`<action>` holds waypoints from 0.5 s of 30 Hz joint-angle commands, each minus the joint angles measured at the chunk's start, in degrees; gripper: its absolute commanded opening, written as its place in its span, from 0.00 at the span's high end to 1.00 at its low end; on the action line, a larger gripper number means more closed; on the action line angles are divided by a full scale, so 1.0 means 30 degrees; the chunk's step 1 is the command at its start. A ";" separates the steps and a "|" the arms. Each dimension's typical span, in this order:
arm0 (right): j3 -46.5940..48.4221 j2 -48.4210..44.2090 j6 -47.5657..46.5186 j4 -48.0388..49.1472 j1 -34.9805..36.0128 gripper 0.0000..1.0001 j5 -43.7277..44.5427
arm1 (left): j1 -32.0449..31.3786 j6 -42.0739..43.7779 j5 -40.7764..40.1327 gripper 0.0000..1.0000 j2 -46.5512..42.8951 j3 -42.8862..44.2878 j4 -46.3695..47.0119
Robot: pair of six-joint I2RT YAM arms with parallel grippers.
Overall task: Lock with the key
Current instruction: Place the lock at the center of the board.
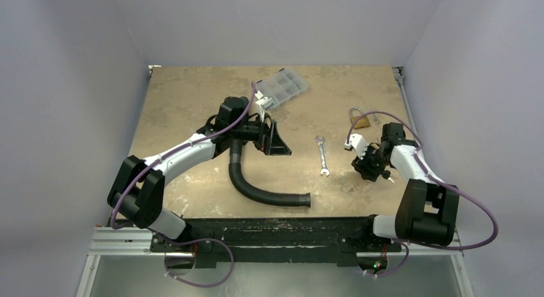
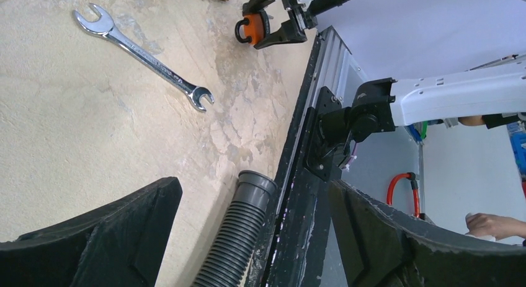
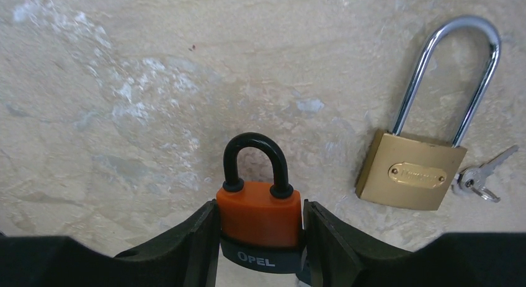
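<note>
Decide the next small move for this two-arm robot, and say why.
Probably lower the right end effector slightly and open it to set the orange padlock down. The right end effector is shut on the orange padlock, so it has no free grip, and a black-headed key lies right beside that lock.

Left arm [image 1: 186, 152]: extended from its base toward the middle of the counter [image 1: 192, 92], elbow near the left edge, forearm low. Left gripper [image 2: 254, 194] tilted downward, jaws wide apart, nothing between them. Right arm [image 1: 410, 165]: folded close to its base, wrist bent down toward the counter. Right gripper [image 3: 260, 222] clamped on the body of an orange padlock [image 3: 259, 209], one finger [image 3: 195, 240] pressed against each side, shackle projecting forward
</note>
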 commanded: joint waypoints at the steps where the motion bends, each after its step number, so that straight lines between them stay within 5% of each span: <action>1: 0.0488 0.0630 -0.1946 0.0300 -0.1014 0.66 -0.0447 | 0.0063 0.0489 0.0008 0.02 -0.0657 0.0016 0.0335; 11: 0.0391 0.1382 -0.2723 0.0923 -0.1844 0.56 0.0060 | 0.0049 0.0577 0.0038 0.02 -0.0480 0.0117 0.0349; 15: 0.0583 0.1590 -0.2759 0.0730 -0.1881 0.45 -0.0074 | 0.0044 0.0602 0.0059 0.02 -0.0495 0.0133 0.0265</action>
